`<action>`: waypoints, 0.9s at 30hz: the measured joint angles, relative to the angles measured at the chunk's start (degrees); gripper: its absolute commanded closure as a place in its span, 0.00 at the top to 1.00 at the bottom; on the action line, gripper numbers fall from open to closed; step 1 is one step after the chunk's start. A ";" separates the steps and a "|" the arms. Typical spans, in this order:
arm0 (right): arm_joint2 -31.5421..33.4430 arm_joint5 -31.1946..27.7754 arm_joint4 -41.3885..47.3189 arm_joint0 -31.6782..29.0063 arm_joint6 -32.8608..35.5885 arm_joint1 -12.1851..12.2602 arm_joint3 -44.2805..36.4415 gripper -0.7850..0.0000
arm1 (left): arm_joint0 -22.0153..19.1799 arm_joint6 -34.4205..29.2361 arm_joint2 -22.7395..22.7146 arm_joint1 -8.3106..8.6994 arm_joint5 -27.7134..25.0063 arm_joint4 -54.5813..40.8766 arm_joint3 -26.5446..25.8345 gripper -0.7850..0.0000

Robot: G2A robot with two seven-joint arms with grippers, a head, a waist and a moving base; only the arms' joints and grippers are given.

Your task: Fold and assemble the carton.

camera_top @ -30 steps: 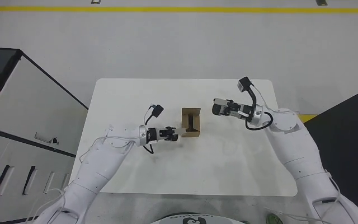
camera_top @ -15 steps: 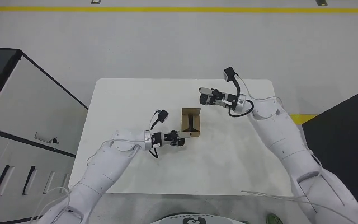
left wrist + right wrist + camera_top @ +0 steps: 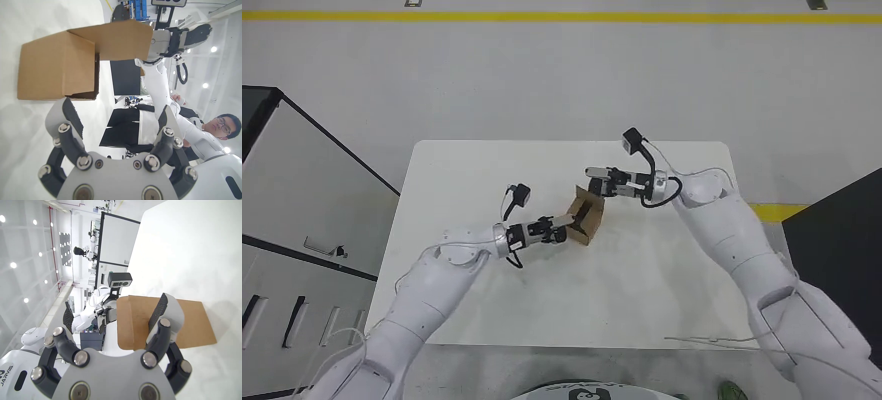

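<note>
Right wrist view: right fingers (image 3: 170, 311) spread wide beside the brown carton (image 3: 192, 323), left fingers (image 3: 72, 117) equally wide, both empty.

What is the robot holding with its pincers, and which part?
Nothing is held. The left pincer is open beside the carton, and the right pincer is open by its raised flap.
</note>
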 measured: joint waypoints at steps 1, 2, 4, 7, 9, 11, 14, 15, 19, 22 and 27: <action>-0.04 0.10 0.08 -0.04 0.38 -0.04 0.18 1.00 | 0.04 0.26 -0.12 0.01 -0.17 0.04 -0.12 1.00; -0.06 0.19 0.11 -0.10 0.75 -0.07 0.32 1.00 | 0.09 0.53 -0.25 0.02 -0.33 0.08 -0.22 1.00; -0.03 0.46 0.27 -0.36 1.40 -0.11 0.49 1.00 | 0.20 1.33 -0.52 0.05 -0.64 0.32 -0.42 1.00; 0.13 0.71 0.29 -0.91 1.97 -0.08 0.33 1.00 | 0.21 1.74 -0.63 0.03 -0.79 0.44 -0.57 1.00; 0.35 0.91 0.30 -1.43 2.27 0.00 0.00 1.00 | 0.06 1.93 -0.61 -0.02 -0.96 0.55 -0.48 1.00; 0.56 1.15 0.34 -1.95 2.50 0.10 -0.42 1.00 | -0.09 2.12 -0.58 -0.08 -1.19 0.52 -0.37 1.00; 0.93 1.64 0.19 -2.84 2.59 0.28 -1.23 1.00 | -0.27 2.31 -0.59 -0.17 -1.77 0.12 -0.12 1.00; 1.10 1.88 0.09 -3.19 2.53 0.36 -1.57 1.00 | -0.32 2.32 -0.63 -0.20 -1.93 0.02 -0.02 1.00; 1.98 2.28 -0.35 -4.22 1.88 0.74 -2.76 1.00 | 0.00 2.14 -1.34 -0.01 -2.28 -0.03 -0.16 1.00; 2.84 2.18 -1.17 -4.95 0.92 1.12 -3.87 1.00 | 0.75 1.96 -2.46 0.38 -2.06 0.43 -0.81 1.00; 4.08 1.88 -2.16 -6.23 -0.40 1.63 -6.24 1.00 | 2.44 1.72 -4.30 1.06 -1.29 1.07 -2.36 1.00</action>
